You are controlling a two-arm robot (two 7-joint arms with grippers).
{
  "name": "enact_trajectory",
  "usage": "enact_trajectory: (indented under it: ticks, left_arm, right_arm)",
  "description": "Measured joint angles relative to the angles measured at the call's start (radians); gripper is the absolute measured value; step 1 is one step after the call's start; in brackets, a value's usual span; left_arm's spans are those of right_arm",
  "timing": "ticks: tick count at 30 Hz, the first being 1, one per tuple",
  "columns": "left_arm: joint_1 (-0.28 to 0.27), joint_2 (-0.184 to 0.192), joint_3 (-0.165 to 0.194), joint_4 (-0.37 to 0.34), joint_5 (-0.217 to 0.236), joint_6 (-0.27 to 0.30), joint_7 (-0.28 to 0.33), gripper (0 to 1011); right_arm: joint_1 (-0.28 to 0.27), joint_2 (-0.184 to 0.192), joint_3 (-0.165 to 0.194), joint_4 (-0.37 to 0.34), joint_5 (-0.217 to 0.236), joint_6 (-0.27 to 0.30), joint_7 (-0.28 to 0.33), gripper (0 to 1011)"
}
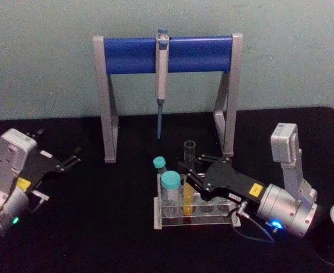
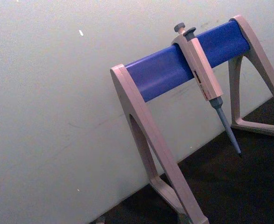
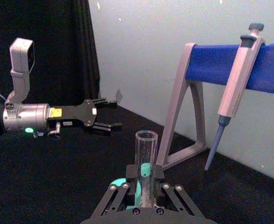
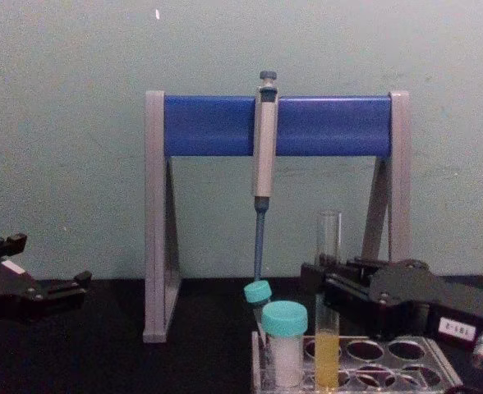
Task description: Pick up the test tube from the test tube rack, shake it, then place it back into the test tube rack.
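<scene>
Clear glass test tube [image 1: 188, 187] stands in the test tube rack [image 1: 196, 219], pinched by the right end effector [image 1: 191, 175]; no writing legible

A plain, pale grey-green painted wall [image 1: 53, 62] is seen behind the work area, marked by a few small white flecks. Below it, a flat matte black desk [image 1: 99, 227] is spread across the foreground. A dark curtain-like panel [image 3: 83, 51] is shown beside the wall in the right wrist view. Lighting is dim and even.
</scene>
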Motion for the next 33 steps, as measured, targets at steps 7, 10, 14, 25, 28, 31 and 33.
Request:
enact_trajectory:
  ticks: [7, 10, 14, 25, 28, 31, 33]
  left_arm:
    - [0.000, 0.000, 0.000, 0.000, 0.000, 0.000, 0.000, 1001]
    - [0.000, 0.000, 0.000, 0.000, 0.000, 0.000, 0.000, 1001]
    - [0.000, 0.000, 0.000, 0.000, 0.000, 0.000, 0.000, 1001]
    - [0.000, 0.000, 0.000, 0.000, 0.000, 0.000, 0.000, 1001]
    - [0.000, 0.000, 0.000, 0.000, 0.000, 0.000, 0.000, 1001]
    - [0.000, 0.000, 0.000, 0.000, 0.000, 0.000, 0.000, 1001]
    - [0.000, 0.000, 0.000, 0.000, 0.000, 0.000, 0.000, 1001]
  right_arm:
    - [0.003, -0.007, -0.003, 0.020, -0.007, 0.004, -0.004, 234]
    - [0.004, -0.010, -0.003, 0.025, -0.007, 0.005, -0.006, 234]
    - [0.004, -0.012, -0.003, 0.025, -0.014, 0.006, -0.014, 234]
    - [0.003, -0.011, -0.002, 0.024, -0.013, 0.007, -0.013, 234]
    - [0.002, -0.011, -0.002, 0.025, -0.016, 0.010, -0.013, 266]
    - [0.002, -0.011, -0.002, 0.024, -0.015, 0.010, -0.012, 361]
    - [0.002, -0.010, -0.002, 0.025, -0.015, 0.010, -0.012, 439]
